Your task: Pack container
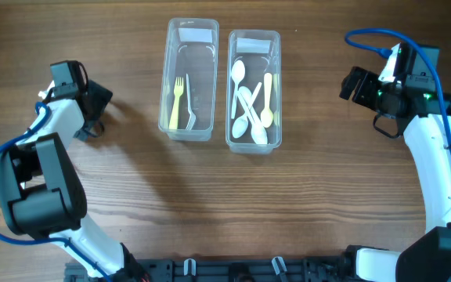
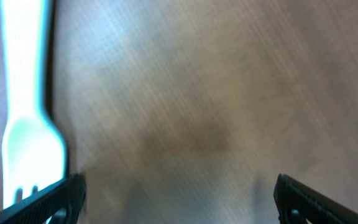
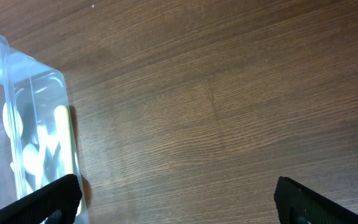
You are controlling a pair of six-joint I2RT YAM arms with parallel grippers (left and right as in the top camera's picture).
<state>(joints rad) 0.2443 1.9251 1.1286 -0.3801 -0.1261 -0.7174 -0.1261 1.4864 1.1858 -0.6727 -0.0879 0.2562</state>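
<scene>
Two clear plastic containers stand side by side at the back middle of the table. The left container (image 1: pixel 189 78) holds a yellow fork (image 1: pixel 175 100) and a clear fork. The right container (image 1: pixel 254 88) holds several white and yellow spoons (image 1: pixel 249 102). My left gripper (image 1: pixel 100 106) is open at the far left, low over the table. In the left wrist view (image 2: pixel 179 205) a blurred white fork (image 2: pixel 27 124) lies just beside its left finger. My right gripper (image 1: pixel 351 82) is open and empty to the right of the spoon container, which shows at the left edge of the right wrist view (image 3: pixel 17 124).
The table is brown wood (image 1: pixel 225 196). Both arm bases stand at the near corners. A black rail (image 1: pixel 233 268) runs along the front edge.
</scene>
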